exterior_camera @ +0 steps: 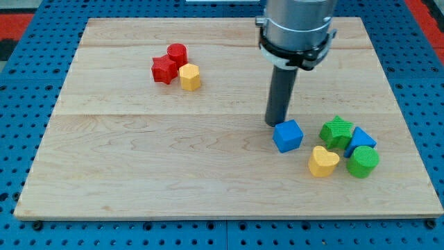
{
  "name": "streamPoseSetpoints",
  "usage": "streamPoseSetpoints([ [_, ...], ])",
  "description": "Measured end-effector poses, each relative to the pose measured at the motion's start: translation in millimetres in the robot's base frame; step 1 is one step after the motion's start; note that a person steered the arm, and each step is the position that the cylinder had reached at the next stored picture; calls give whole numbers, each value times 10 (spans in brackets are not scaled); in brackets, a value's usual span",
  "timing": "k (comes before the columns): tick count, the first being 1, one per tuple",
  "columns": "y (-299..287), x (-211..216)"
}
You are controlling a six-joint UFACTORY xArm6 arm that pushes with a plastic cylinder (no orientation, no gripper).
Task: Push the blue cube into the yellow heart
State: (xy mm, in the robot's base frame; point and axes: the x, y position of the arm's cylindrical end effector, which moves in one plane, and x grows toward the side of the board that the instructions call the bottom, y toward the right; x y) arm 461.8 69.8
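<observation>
The blue cube (288,135) lies on the wooden board at the view's lower right. The yellow heart (322,162) lies just below and right of it, a small gap apart. My tip (275,123) stands at the cube's upper left corner, touching or almost touching it. The dark rod rises from there to the grey arm body at the view's top.
A green star (337,131), a blue triangle (361,141) and a green cylinder (363,162) cluster right of the heart. A red star (164,69), a red cylinder (177,53) and a yellow hexagon (189,76) sit together at the upper left. The board's edge (229,217) runs along the bottom.
</observation>
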Motion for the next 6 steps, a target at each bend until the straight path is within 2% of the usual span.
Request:
streamPoseSetpoints([
  [1,-236,41],
  [4,-106,412],
  [6,-178,155],
])
